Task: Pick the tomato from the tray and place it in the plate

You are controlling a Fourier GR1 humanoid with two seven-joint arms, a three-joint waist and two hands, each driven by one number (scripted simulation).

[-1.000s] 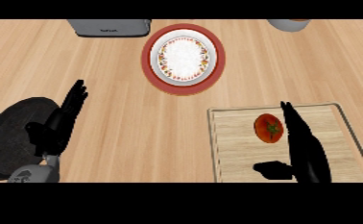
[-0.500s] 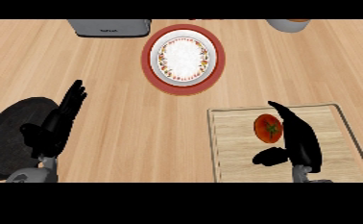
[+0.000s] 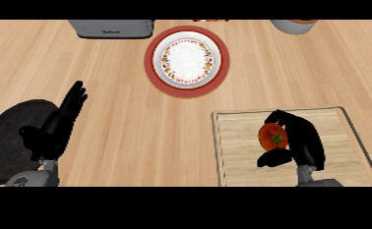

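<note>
A red tomato [image 3: 272,136] with a green stem lies on the wooden tray [image 3: 240,164] at the lower right. My right hand [image 3: 303,139] is against the tomato's right side, its fingers curling over the top and its thumb below the fruit. The plate [image 3: 187,61], red-rimmed with a white centre, sits at the upper middle of the counter, apart from the tray. My left hand [image 3: 54,127] rests open at the lower left, fingers up.
A grey toaster [image 3: 111,27] stands at the back left, beside the plate. A grey pot [image 3: 294,25] shows at the back right edge. A dark round mat [image 3: 18,134] lies under my left forearm.
My right hand has moved onto the tomato and its fingers have bent over it. The left hand has stayed where it was.
</note>
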